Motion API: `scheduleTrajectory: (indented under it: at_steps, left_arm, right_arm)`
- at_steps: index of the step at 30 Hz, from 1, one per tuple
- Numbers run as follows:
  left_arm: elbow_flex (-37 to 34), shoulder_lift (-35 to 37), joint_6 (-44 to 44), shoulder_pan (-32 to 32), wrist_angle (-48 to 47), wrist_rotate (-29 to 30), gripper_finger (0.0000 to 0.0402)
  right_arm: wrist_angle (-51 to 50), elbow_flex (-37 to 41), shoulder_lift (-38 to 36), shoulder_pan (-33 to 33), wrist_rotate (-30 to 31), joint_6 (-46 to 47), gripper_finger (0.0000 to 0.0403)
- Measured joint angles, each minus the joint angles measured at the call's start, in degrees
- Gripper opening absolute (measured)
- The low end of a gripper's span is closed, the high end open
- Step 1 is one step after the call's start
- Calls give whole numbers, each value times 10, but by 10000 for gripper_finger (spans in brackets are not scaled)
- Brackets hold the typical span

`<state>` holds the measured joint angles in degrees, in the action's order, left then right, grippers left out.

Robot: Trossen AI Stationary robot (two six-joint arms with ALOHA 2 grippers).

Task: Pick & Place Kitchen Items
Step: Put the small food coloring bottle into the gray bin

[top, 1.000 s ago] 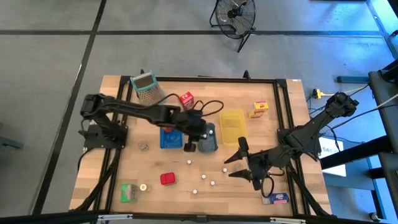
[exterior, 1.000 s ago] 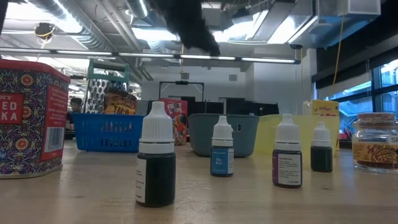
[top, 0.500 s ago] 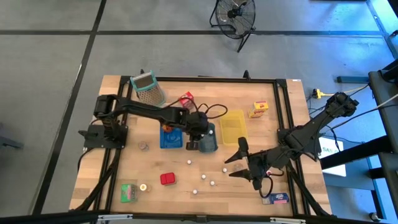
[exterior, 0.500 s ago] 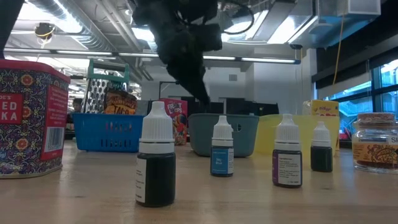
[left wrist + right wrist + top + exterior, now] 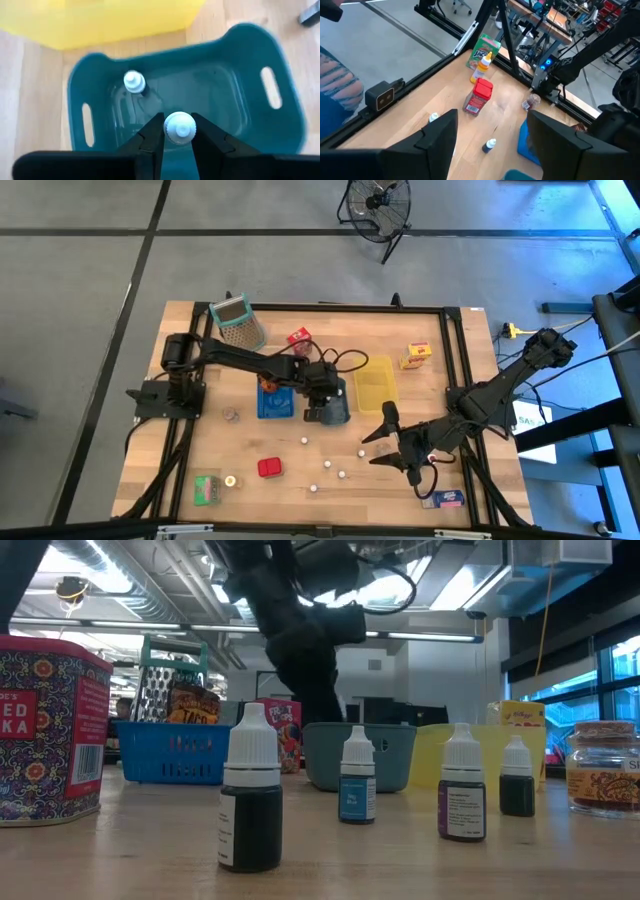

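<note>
Left gripper [image 5: 179,131] has its jaws clamped on one white-capped dropper bottle [image 5: 180,127] over the teal bin [image 5: 260,145], with a second bottle [image 5: 134,82] already standing inside. Four more dropper bottles [image 5: 250,802] stand on the counter [image 5: 400,860] in the low view. The right gripper [image 5: 392,443] hovers at the near right, jaws wide.

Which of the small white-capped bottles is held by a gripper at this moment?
The bottle between the jaws of the left gripper, above the teal bin. Another bottle stands free inside that bin; the rest stand on the table.

wooden table [image 5: 300,470] | on it: red tin [image 5: 268,468], dropper bottles [image 5: 249,802], yellow tray [image 5: 374,383], grater [image 5: 237,323]
</note>
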<state>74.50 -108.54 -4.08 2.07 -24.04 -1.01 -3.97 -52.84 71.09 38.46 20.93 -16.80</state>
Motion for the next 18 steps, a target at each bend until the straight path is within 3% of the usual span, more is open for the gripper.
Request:
scheduleTrajectory:
  at_steps: [18]
  left_arm:
    - [0,-49,14,4,43,1,77]
  right_arm:
    - [-13,0,0,0,-2,14,240]
